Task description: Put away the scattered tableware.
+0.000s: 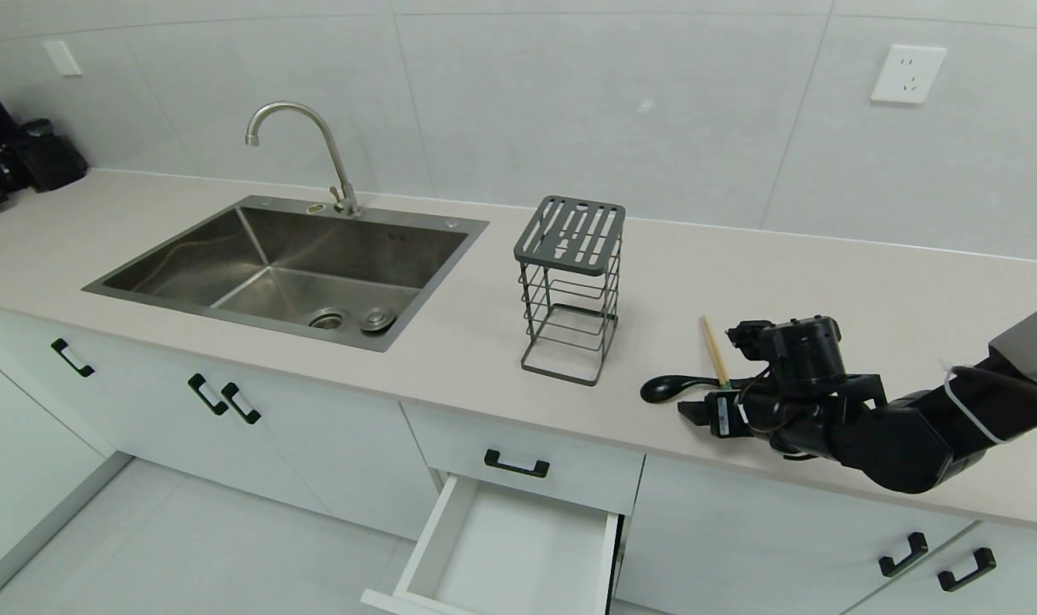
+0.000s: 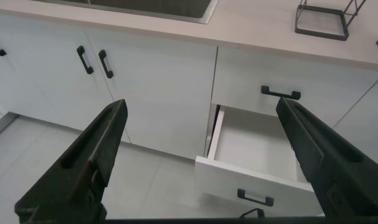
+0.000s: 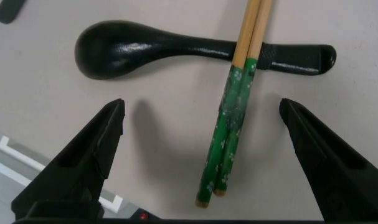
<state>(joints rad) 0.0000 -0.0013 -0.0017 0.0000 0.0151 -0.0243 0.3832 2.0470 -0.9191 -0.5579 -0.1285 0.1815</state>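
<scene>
Pale countertop (image 1: 826, 282) runs along a grey tiled wall, and on it stands one wire cutlery rack (image 1: 570, 290) with a slotted top. To the rack's left is one steel sink (image 1: 348, 248) with a single curved faucet (image 1: 313, 128) behind it. To the rack's right, nearer the counter's front edge, lies one black spoon (image 3: 176, 53), its bowl pointing toward the rack. Two chopsticks (image 3: 235, 124) lie side by side across the spoon's handle, touching it, their green patterned ends toward the front edge.

The right gripper (image 3: 201, 106) hovers low over this tableware, its two fingers spread wide and holding nothing, one on either side of the chopsticks' green ends.

Below the rack and forward of it, one white drawer (image 1: 506, 555) is pulled out under a closed drawer front. The left gripper (image 2: 201, 106) hangs in front of the cabinets, facing that drawer, its two fingers also wide apart and holding nothing.
</scene>
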